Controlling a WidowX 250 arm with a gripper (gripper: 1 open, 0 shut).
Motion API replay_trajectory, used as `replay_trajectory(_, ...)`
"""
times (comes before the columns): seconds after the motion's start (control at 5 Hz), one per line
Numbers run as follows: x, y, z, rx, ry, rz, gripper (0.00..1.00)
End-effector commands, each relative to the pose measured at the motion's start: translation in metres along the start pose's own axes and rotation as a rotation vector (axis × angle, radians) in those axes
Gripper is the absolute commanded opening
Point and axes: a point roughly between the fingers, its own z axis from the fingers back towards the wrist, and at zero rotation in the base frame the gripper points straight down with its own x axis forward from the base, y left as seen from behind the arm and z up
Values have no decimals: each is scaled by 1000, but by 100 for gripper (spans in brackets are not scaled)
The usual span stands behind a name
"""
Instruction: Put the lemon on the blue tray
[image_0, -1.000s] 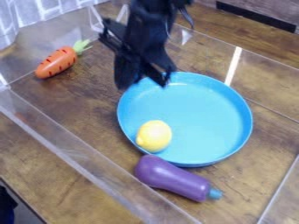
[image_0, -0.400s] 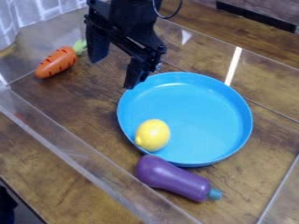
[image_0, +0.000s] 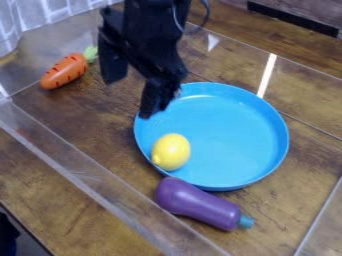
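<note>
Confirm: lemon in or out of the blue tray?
In. The lemon rests inside the blue tray, near its left rim, with nothing gripping it.

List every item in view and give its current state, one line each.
Small bright yellow plastic lemon: lying inside the tray near its left rim, free of the tool.
Large round blue plastic tray: flat on the table, holding the lemon.
Black tool: open, empty, above the tray's left edge.
Purple toy eggplant with teal stem: lying on the table in front of the tray.
Orange toy carrot with green top: lying on the table, far left.
</note>
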Motion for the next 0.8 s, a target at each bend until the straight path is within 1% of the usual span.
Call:
replay_trajectory(0.0,1,-24,-11,-23,-66,-99,100)
replay_trajectory(0.2,-1,-48,-31,-22,-76,-133,100)
replay_trajectory(0.4,5,-45,-41,-5,-70,-102,100)
replay_trajectory(0.6,15,-36,-46,8,-68,-69,100)
